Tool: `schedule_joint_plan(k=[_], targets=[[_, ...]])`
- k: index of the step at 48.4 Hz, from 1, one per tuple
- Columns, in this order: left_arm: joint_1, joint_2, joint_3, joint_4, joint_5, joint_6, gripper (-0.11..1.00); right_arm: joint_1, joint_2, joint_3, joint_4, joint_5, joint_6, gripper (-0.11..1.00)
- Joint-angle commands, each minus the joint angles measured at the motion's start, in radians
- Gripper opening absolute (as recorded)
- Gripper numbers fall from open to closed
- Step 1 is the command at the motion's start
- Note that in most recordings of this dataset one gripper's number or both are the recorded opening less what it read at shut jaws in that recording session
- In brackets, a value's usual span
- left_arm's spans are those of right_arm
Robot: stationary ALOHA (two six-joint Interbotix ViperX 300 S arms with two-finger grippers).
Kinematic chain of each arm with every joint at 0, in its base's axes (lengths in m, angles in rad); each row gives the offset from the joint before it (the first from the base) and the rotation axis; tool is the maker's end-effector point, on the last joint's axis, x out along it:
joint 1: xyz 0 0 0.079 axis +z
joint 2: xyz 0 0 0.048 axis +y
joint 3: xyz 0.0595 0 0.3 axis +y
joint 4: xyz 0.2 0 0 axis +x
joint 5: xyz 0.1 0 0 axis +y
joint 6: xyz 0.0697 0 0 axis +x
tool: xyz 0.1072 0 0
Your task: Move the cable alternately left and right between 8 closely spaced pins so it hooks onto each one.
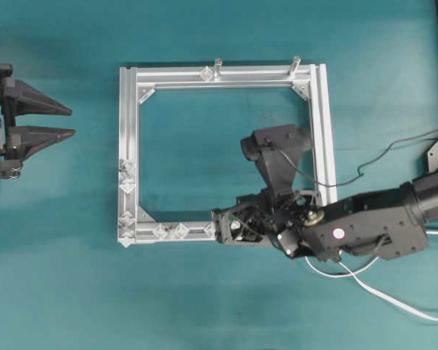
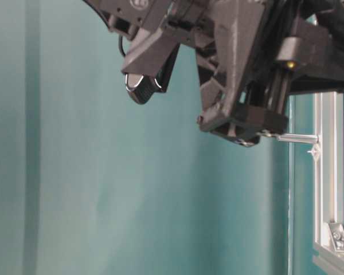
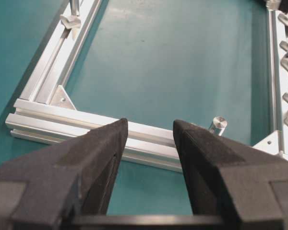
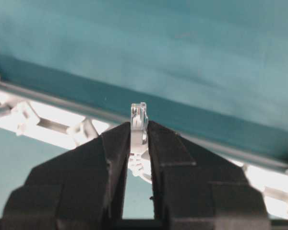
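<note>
Teal covered the whole desk, and a square silver frame lay flat near its middle. Small translucent pins studded the frame, several along the left rail and several on the bottom rail, with one more on the top rail beside two upright metal posts.

Well to the left of the frame, the left claw hovered with its dark fingers spread wide and nothing between them; its wrist camera looked past those fingers at the frame's nearest rail.

Near the middle of the frame's lower side, the right claw sat over the bottom rail, just right of the last pin there. Its fingers were pinched nearly together on the small pale plug at the tip of the cable. From behind the right arm, the white cord trailed away from the frame toward the desk's right edge.
</note>
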State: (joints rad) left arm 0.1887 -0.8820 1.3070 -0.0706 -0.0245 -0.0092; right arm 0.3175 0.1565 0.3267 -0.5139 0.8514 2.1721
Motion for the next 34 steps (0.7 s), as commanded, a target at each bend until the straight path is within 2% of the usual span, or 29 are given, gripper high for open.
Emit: schedule_joint_plan(k=[1, 10, 34], targets=[[-0.003, 0.003, -0.011, 0.003, -0.005, -0.008, 0.53, 0.02, -0.008, -0.023, 0.0, -0.002, 0.014, 0.14], [-0.003, 0.003, -0.014, 0.003, -0.005, -0.008, 0.53, 0.048, 0.012, -0.041, 0.0, -0.002, 0.046, 0.14], [-0.002, 0.003, -0.015, 0.003, -0.006, -0.009, 0.53, 0.061, 0.026, -0.049, 0.009, 0.003, 0.046, 0.14]])
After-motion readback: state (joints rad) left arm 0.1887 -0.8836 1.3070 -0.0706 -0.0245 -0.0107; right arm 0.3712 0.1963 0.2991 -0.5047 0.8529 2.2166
